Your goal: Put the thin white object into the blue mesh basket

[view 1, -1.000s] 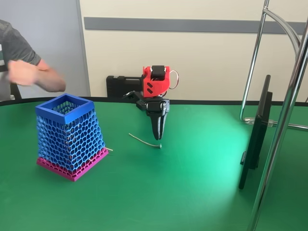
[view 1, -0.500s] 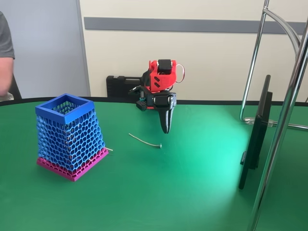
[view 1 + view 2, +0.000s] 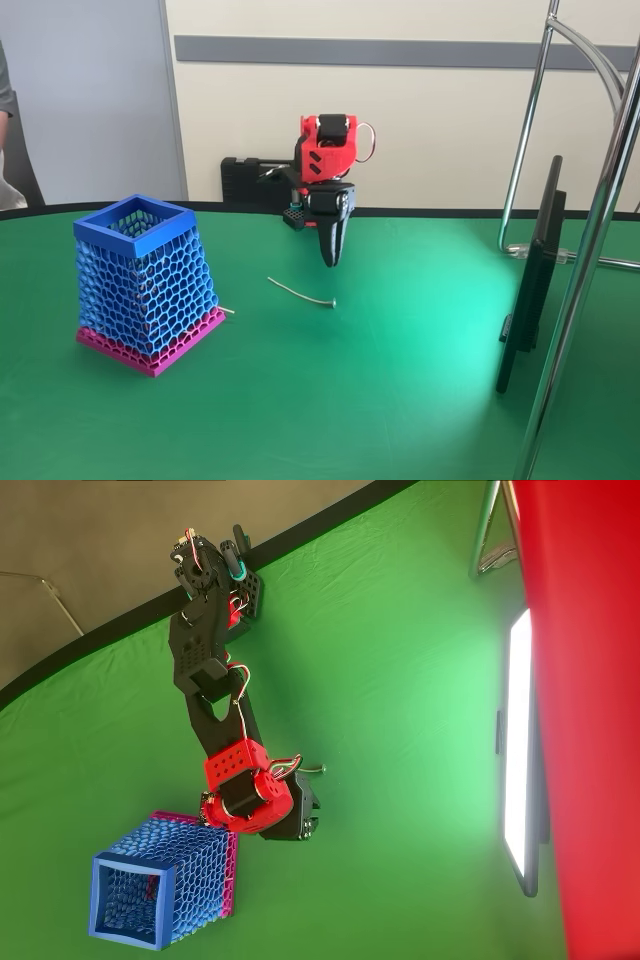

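Green table (image 3: 400, 400) filling foreground, cream wall w/ grey stripe behind. Nearest, at left in fixed view: blue mesh basket (image 3: 146, 280) standing upright on magenta base, short whitish stub (image 3: 227, 310) poking out just beside base. Further back, thin white object (image 3: 300, 294) lying flat on table, right of basket, well apart from it, knob end toward right. Beyond that, end effector (image 3: 330, 258) hanging pointed down above table, near strand but not touching; fingers slightly apart, holding nothing. Overhead: red-black arm (image 3: 215, 700) reaching from table edge, wrist next to basket (image 3: 160, 890).
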Controlling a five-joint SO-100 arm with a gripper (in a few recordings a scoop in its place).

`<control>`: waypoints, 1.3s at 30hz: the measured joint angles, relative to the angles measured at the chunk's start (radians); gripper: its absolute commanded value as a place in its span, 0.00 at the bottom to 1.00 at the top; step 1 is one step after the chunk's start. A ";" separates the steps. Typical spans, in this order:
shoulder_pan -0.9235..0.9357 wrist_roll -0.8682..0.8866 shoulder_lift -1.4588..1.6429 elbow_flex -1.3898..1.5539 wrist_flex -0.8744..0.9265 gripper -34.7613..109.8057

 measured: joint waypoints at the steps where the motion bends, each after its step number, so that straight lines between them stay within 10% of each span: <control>1: 0.002 -0.003 0.015 0.044 -0.011 0.33; 39: -0.018 -0.054 0.291 0.920 -0.414 0.34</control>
